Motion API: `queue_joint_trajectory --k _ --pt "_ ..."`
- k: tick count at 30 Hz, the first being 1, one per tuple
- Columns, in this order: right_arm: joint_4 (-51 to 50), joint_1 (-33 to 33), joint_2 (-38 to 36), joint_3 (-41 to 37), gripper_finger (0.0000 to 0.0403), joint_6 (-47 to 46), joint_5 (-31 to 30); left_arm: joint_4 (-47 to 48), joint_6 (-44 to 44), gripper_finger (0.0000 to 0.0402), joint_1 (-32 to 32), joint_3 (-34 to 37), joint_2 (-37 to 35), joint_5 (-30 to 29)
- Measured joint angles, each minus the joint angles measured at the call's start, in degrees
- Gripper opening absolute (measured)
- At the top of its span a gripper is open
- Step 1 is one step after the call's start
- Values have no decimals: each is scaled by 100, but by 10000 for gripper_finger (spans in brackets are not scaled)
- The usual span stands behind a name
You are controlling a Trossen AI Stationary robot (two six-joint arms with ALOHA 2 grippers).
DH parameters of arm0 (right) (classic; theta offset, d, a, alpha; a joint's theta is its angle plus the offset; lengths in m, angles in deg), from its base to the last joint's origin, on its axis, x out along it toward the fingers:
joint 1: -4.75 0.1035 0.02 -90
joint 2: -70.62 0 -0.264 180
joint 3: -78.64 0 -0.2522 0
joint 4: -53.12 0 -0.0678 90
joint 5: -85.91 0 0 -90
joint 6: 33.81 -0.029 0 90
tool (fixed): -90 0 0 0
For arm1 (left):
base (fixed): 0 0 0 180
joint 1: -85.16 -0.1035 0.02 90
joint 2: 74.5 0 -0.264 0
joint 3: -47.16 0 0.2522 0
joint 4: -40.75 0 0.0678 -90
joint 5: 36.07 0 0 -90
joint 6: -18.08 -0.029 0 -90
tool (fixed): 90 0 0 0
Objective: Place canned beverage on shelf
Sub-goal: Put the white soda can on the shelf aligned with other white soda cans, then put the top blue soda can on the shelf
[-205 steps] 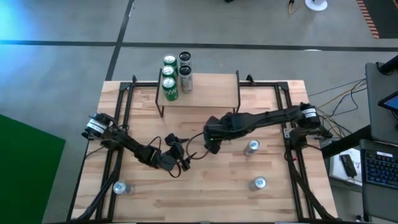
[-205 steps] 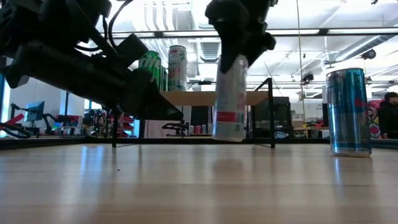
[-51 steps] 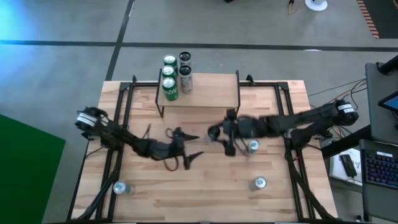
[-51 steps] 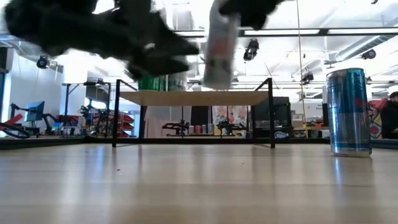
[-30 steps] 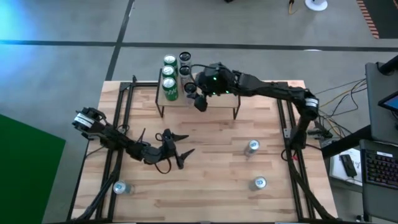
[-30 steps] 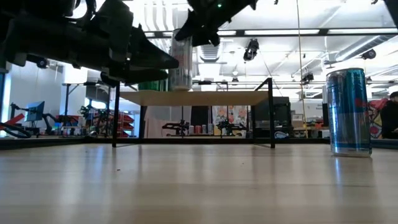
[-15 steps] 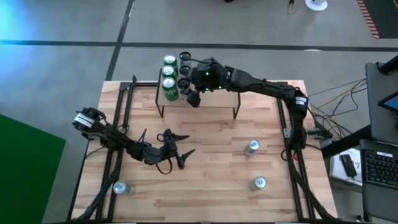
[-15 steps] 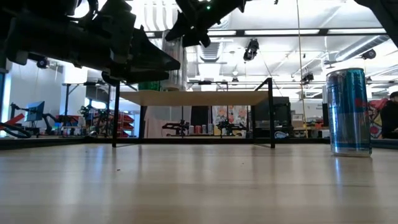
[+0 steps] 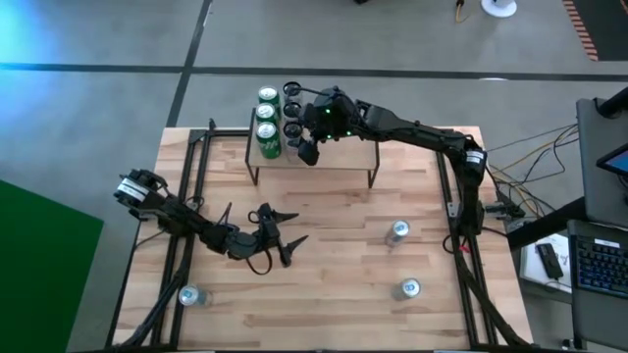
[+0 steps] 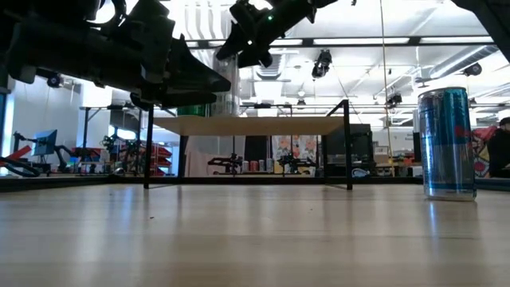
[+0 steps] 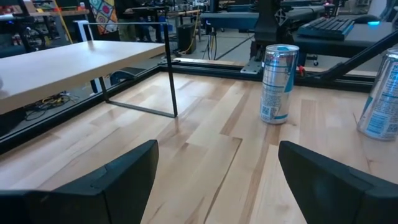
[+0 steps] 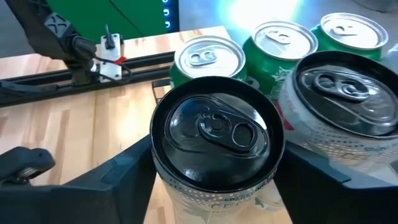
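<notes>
High view: the right pincer (image 9: 306, 149) reaches over the left end of the shelf (image 9: 339, 147), at a black-topped can (image 9: 292, 128) that stands on the plank. Just beyond that can, on the side away from the pincer's arm, is a row of green cans (image 9: 267, 132). The left pincer (image 9: 294, 227) hangs released and empty over the table (image 9: 343, 284), well apart from the shelf; one loose can (image 9: 189, 295) stands behind it near the table's corner, and two more (image 9: 396, 231) (image 9: 409, 288) stand off toward the right arm's side. Low view: the right pincer (image 10: 251, 40) sits above the shelf (image 10: 247, 125), partly screened by the dark left arm (image 10: 119, 56); a blue can (image 10: 446, 143) stands on the table, far to one side of both. Left wrist view: the left pincer (image 11: 217, 155) stands wide with nothing in it; ahead of it are the shelf (image 11: 68, 62) and two upright cans (image 11: 278, 84) (image 11: 380, 99). Right wrist view: the right pincer (image 12: 216, 180) straddles the black-topped can (image 12: 214, 130), which stands upright on the shelf; whether it grips the can or has let go cannot be told. Beyond the can stand the green cans (image 12: 208, 56), and a silver can (image 12: 339, 106) is just beside it.
</notes>
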Motion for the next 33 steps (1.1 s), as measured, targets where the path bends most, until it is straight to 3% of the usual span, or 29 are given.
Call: queue_joint_trajectory --k 9,18,23,28,33 --pt "4 11 -110 -3 345 -92 -34 4 14 317 -2 4 0 -34" --pt "-97 169 -663 -3 345 -30 -55 -3 16 317 -2 4 0 -49" --pt "-504 413 -1057 -149 345 14 -466 -2 -5 317 39 29 -101 -344" --pt "-274 972 -1713 -1128 344 46 -504 17 -384 317 401 207 -487 -1241" --pt "518 1501 -2614 -2769 344 136 -981 314 -399 317 903 444 -1065 -1698"
